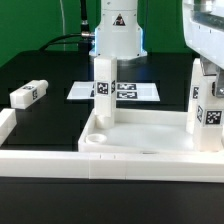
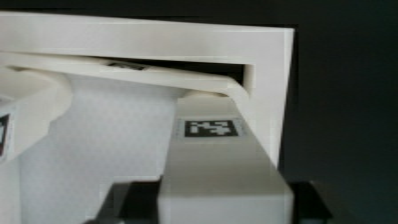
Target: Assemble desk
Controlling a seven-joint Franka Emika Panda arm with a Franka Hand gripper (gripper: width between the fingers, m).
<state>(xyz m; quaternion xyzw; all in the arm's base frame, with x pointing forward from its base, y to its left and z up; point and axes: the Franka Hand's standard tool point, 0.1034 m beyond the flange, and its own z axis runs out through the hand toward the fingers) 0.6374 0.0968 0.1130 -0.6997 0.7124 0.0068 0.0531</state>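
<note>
On the black bench (image 1: 50,70), toward the front of the exterior view, lies the desk top (image 1: 140,138), a large white plastic tray with a raised rim and a round socket (image 1: 95,143) at its near corner on the exterior view's left. Three short square white legs stand upright in it. One leg (image 1: 104,88) rises near the tray's far corner on the exterior view's left, with a black-and-white tag on its face. A second leg (image 1: 197,100) stands at the exterior view's right, also tagged, and the pincer (image 1: 207,62) comes down over its upper end from the robot arm at that edge of the picture.

The wrist view looks down along this second leg (image 2: 217,165): its white side with a small tag runs from the pincer (image 2: 214,205) toward the tray's inner corner, where the rim (image 2: 160,45) makes a pale wall. The dark fingers (image 2: 139,200) sit against both sides of the leg, so the pincer is closed around it.

A fourth tagged leg (image 1: 28,94) lies on its side on the bench, well apart from the tray, at the exterior view's left. A long plain white rail (image 1: 8,128) runs along that side. Behind the tray the marker board (image 1: 140,91) lies flat.
</note>
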